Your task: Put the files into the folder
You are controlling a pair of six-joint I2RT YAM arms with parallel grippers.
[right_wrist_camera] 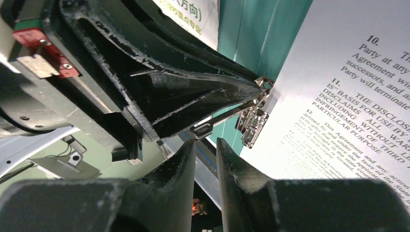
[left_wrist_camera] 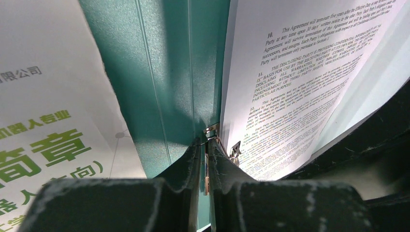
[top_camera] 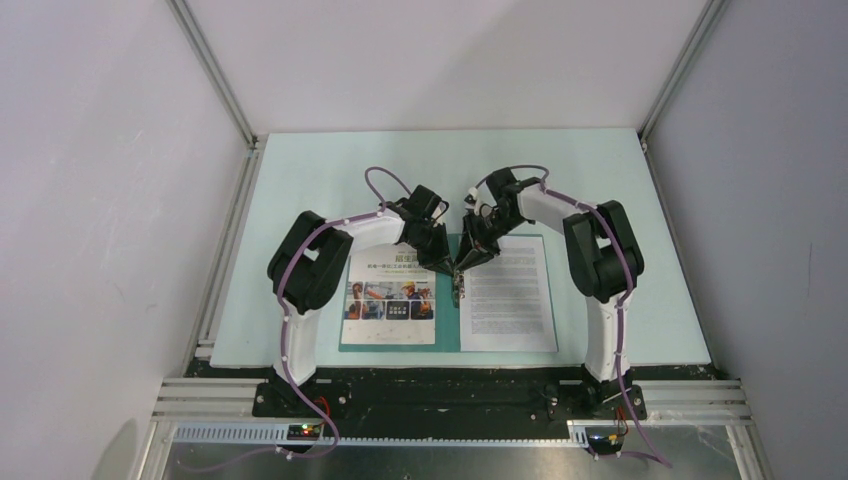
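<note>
The teal folder (top_camera: 448,338) lies open on the mat. The brochure sheet (top_camera: 390,300) rests on its left half and the text sheet (top_camera: 507,295) on its right half. Both grippers meet over the spine near the folder's top. My left gripper (left_wrist_camera: 207,141) is shut on the metal clip (left_wrist_camera: 211,128) at the spine, between the brochure (left_wrist_camera: 43,121) and the text sheet (left_wrist_camera: 300,82). In the right wrist view the left fingers (right_wrist_camera: 193,92) pinch the clip (right_wrist_camera: 254,123). Its thin lever (right_wrist_camera: 222,118) ends just above my right gripper (right_wrist_camera: 206,141), whose jaws stand narrowly open with nothing between them.
The folder sits on a pale green mat (top_camera: 300,200) bordered by aluminium frame rails (top_camera: 225,250) and white walls. The arm bases (top_camera: 300,395) are bolted at the near edge.
</note>
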